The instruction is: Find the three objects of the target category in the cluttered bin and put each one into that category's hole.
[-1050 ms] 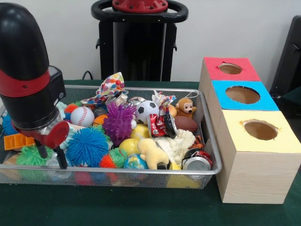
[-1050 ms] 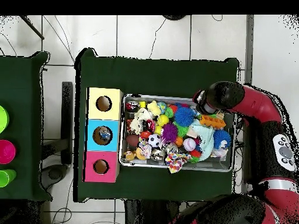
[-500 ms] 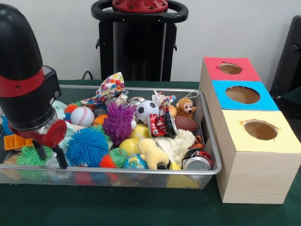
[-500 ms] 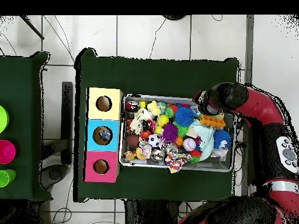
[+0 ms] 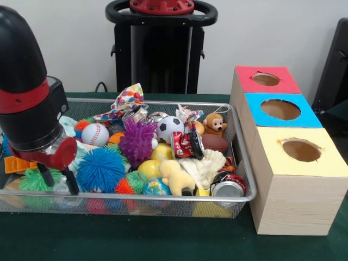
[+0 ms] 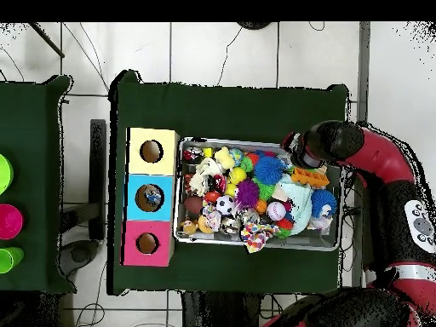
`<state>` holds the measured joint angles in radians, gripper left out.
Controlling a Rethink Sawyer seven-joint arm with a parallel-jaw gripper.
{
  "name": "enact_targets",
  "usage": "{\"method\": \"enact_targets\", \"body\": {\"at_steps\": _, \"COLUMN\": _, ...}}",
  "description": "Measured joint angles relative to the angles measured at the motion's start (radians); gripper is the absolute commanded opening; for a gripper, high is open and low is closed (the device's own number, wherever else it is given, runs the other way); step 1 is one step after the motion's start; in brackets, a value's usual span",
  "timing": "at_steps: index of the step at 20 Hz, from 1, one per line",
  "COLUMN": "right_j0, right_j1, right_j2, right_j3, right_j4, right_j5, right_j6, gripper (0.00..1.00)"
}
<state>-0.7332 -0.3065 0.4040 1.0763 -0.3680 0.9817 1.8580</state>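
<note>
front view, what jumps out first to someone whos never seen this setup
The wire bin heaped with bright toys draws the eye, above all the purple spiky ball at its middle and the blue spiky ball toward the front. The gripper hangs over the bin's left end, fingers apart. On the right stands a wooden box with red, blue and yellow tops, each with a round hole.

No text, label or number is legible; the red can's (image 5: 187,144) white lettering cannot be read.

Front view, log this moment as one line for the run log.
tool: open, empty | position: low over wire bin end farthest from boxes, above green spiky ball | blue box: one item inside
</note>
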Motion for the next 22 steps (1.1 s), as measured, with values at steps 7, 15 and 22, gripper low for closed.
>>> {"method": "enact_targets", "body": {"at_steps": 7, "right_j0": 0.000, "right_j1": 0.001, "right_j2": 0.004, "right_j3": 0.000, "right_j4": 0.000, "right_j5": 0.007, "right_j6": -0.002, "gripper": 1.00}}
{"method": "enact_targets", "body": {"at_steps": 15, "right_j0": 0.000, "right_j1": 0.004, "right_j2": 0.009, "right_j3": -0.001, "right_j4": 0.001, "right_j5": 0.019, "right_j6": -0.002, "gripper": 1.00}}
{"method": "enact_targets", "body": {"at_steps": 22, "right_j0": 0.001, "right_j1": 0.009, "right_j2": 0.015, "right_j3": -0.001, "right_j4": 0.001, "right_j5": 0.042, "right_j6": -0.005, "gripper": 1.00}}
